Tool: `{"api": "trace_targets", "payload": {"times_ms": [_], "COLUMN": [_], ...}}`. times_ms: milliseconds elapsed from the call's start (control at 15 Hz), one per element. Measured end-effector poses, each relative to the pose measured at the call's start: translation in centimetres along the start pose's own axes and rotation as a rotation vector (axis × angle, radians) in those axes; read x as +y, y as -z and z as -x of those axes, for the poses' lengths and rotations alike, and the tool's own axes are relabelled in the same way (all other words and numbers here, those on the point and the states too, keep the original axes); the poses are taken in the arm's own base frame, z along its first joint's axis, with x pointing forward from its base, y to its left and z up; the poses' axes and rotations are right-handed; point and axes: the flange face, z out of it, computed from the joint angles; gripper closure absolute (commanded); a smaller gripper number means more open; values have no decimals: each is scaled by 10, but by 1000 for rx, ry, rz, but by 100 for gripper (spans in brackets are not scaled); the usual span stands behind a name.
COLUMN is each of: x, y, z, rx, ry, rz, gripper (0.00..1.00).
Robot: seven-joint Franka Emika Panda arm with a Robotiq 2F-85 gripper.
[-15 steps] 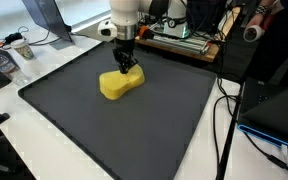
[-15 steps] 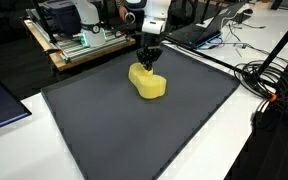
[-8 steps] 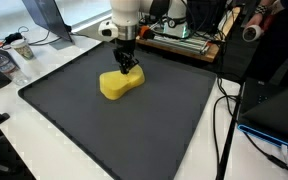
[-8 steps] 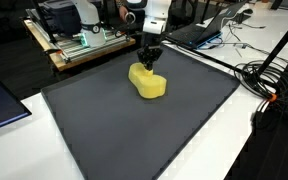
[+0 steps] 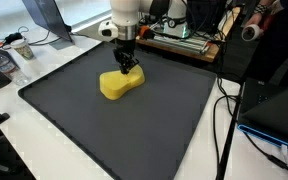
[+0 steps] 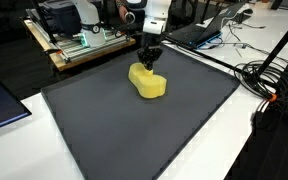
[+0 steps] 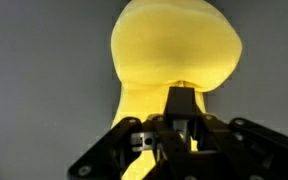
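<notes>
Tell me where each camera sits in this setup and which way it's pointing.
Exterior view: raised off a near corner of the dark mat, looking down across it at the yellow sponge; shows the arm and hand.
Exterior view: raised at another side of the mat, facing the sponge; shows arm and hand.
Wrist view: on the wrist, looking along the hand onto the sponge.
Shared: both exterior views show the hand shut on a thin tool pressed into the sponge's far end, with the sponge lying on the mat.

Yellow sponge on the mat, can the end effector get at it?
Looks like yes: the end effector is shut on a thin tool pressed into the yellow sponge, with nothing else on the mat around it.
</notes>
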Motion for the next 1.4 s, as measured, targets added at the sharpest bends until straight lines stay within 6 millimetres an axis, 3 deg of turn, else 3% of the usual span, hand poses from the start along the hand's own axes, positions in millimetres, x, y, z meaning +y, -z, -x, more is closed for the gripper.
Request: {"api": "trace_targets", "payload": {"times_ms": [933, 1200, 1400], "x": [3, 9, 14], "y": [3, 20, 45], "z": [-3, -7, -9], "rx": [0, 26, 59], "ry": [-2, -11, -5], "rz": [-15, -16, -5], "gripper": [96, 96, 96]}}
